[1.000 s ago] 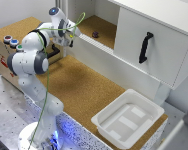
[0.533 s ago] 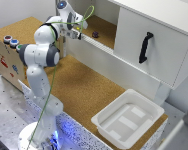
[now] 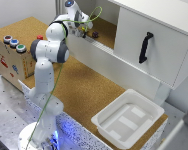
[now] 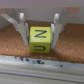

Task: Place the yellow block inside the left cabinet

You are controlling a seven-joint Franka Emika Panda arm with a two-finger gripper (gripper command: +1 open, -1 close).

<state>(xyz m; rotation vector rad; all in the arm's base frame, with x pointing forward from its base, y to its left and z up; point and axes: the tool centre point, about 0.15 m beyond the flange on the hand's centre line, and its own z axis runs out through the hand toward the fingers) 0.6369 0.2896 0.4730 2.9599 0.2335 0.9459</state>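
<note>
**Watcher:** In the exterior view, where are you reaching?

**Me:** I am leaning my arm toward the upper middle of the frame, over the sill of the left cabinet [image 3: 110, 31], the open bay with the cork floor. My gripper [image 3: 83, 29] is sitting low at that opening. The yellow block [image 3: 83, 30] is showing there only as a small bright speck, and a small dark thing [image 3: 95, 34] is lying just to the exterior view's right of it, farther in on the same floor.

**Watcher:** And the wrist view?

**Me:** There the yellow block [image 4: 39, 40] is filling the centre of the frame, and my gripper [image 4: 39, 33] is clenching it, one finger against each side face. It is sitting square between them, no tilt. The cork floor is lying right behind and below it, the white sill in front. I judge that I am needing only a short lowering, then letting go.
</note>
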